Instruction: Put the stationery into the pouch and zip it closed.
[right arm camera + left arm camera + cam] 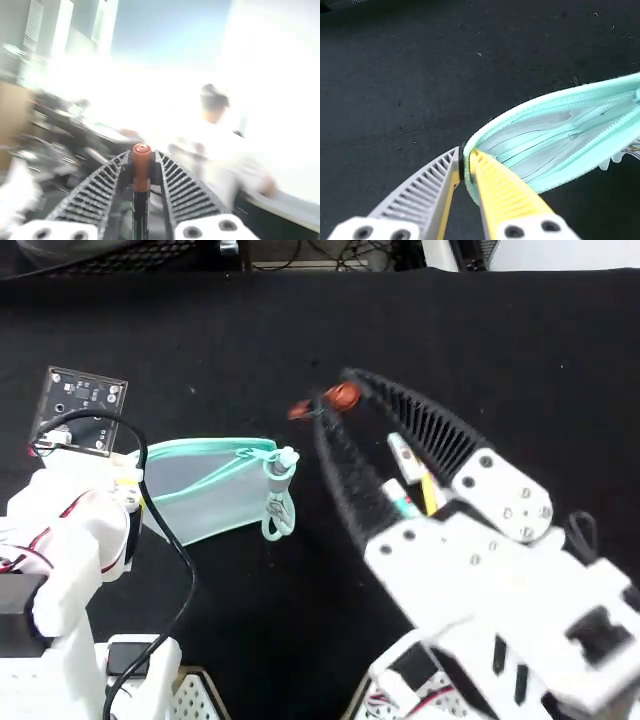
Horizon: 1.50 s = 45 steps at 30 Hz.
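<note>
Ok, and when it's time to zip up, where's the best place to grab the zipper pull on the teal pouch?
Probably the looped cord hanging from the zipper pull, approached from the right arm's side. It sticks out past the pouch end and lies free, opposite the end the left gripper clamps. The right gripper holds a pen.

The black-covered bench [500, 330] carries a mint-green pouch [205, 490], lying unzipped left of centre, nearer the left edge.
</note>
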{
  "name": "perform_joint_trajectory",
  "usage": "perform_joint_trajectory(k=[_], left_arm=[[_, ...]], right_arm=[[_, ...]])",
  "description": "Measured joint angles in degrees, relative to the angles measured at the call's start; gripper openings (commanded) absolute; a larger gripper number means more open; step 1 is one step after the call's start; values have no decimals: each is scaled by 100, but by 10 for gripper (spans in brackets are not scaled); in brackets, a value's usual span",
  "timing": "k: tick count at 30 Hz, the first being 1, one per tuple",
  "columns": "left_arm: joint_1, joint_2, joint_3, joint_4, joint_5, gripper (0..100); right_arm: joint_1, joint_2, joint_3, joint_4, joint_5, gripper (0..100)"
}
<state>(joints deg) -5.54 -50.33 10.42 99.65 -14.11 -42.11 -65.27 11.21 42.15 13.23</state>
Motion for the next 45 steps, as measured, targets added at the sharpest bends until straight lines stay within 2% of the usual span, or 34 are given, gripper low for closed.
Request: perform_joint_trajectory(k=[3, 5, 13, 23, 25, 28, 31, 35, 41, 43, 45], left_arm=[[0, 0, 0, 0, 0, 31], [0, 0, 0, 0, 0, 31], [0, 0, 0, 0, 0, 31], [0, 0, 0, 0, 0, 31], [0, 0, 0, 0, 0, 31], [0, 0, 0, 0, 0, 31], [0, -9, 0, 0, 0, 31], [0, -9, 0, 0, 0, 32], [0, -9, 9, 0, 0, 32], [0, -9, 53, 0, 0, 32], [0, -9, 70, 0, 0, 32]], right_arm=[[-642, -9, 97, -123, -18, 12], [-774, -9, 246, -273, -9, 12], [-826, 149, 1530, -1046, -18, 12], [-826, -202, 3473, -1152, -9, 12], [-826, -299, 3666, -1081, -9, 32], [-826, -325, 3640, -545, 141, 129], [-826, -132, 3297, 158, 176, 211], [-826, 316, 2224, 1090, 202, 192], [-826, 809, -132, 2330, 281, 183], [-510, 818, -1055, 2769, 501, 133], [123, 800, -1811, 3288, 615, 63]])
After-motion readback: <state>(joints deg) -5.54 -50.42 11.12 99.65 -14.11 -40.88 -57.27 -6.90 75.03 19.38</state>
